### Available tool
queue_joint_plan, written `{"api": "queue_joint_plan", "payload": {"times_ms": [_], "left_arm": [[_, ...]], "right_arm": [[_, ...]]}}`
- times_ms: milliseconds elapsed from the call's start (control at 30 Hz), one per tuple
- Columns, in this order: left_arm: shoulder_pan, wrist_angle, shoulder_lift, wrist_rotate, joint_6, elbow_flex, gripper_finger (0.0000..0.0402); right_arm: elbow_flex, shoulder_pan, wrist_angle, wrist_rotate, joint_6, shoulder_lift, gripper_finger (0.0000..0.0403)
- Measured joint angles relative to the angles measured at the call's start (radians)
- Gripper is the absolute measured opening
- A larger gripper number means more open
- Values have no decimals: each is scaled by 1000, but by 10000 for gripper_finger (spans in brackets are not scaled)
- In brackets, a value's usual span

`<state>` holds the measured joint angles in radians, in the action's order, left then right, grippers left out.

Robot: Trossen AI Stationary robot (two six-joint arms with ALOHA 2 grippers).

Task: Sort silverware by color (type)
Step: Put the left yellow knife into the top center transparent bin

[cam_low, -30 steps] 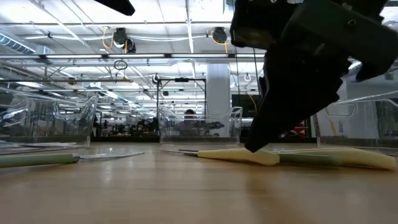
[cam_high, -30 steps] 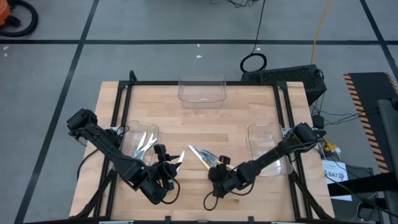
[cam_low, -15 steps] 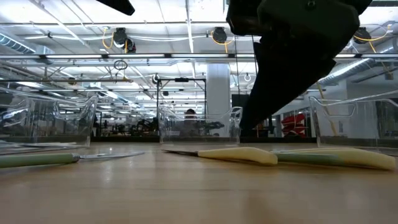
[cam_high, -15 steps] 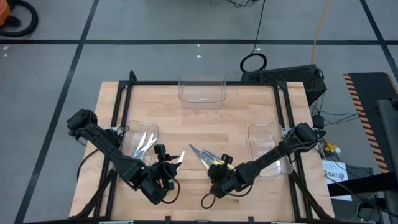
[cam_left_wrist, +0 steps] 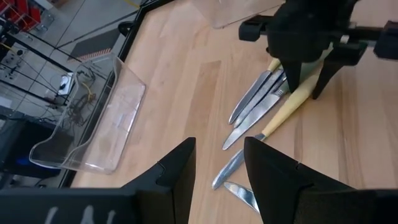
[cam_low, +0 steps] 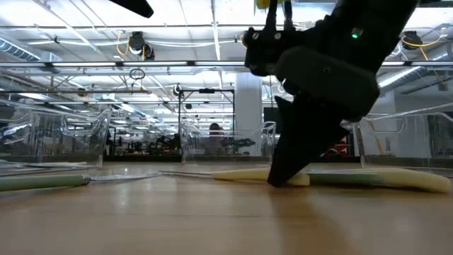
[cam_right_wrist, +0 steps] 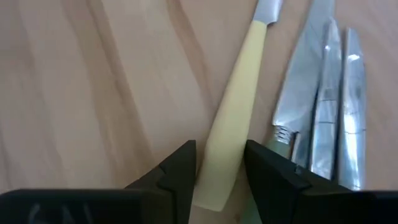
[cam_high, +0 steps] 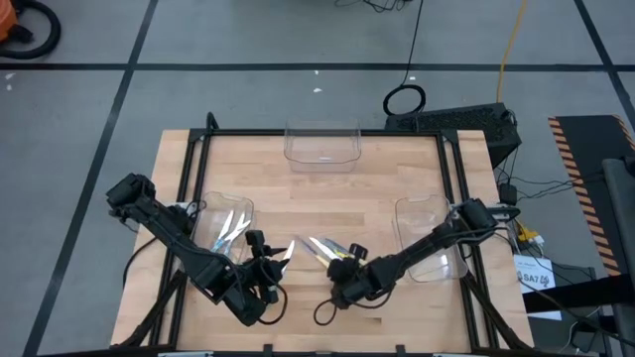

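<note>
Right hand [cam_right_wrist: 216, 167] is low on the bench [cam_high: 377, 188], near centre, fingers apart on either side of the yellow-handled knife [cam_right_wrist: 235, 121], not clamped. More knives [cam_right_wrist: 329, 93] lie just beside it. Left hand [cam_left_wrist: 219, 171] hovers near-left, fingers apart, holding nothing.

Down at table level, the right arm's dark gripper [cam_low: 287, 177] comes in from above with its tip planted on the wooden tabletop [cam_low: 212, 216], right at the pale yellow plastic-handled utensil [cam_low: 244, 174] lying flat there. A green-handled utensil [cam_low: 42, 181] lies well off to the side. Clear plastic bins [cam_low: 226, 145] sit behind (room's ceiling lights beyond).
</note>
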<state>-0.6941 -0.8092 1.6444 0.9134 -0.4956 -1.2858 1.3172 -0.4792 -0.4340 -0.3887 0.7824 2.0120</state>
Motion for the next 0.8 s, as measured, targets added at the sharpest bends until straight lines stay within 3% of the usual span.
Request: {"api": "queue_joint_plan", "payload": {"times_ms": [300, 533, 800], "left_arm": [[0, 1, 0, 0, 3, 0, 145], [0, 4, 0, 0, 2, 0, 145], [0, 4, 0, 0, 0, 0, 145]], "right_arm": [[1, 17, 41, -2, -55, 18, 125], [3, 29, 53, -29, -65, 41, 77], [2, 40, 52, -33, -73, 38, 77]]}}
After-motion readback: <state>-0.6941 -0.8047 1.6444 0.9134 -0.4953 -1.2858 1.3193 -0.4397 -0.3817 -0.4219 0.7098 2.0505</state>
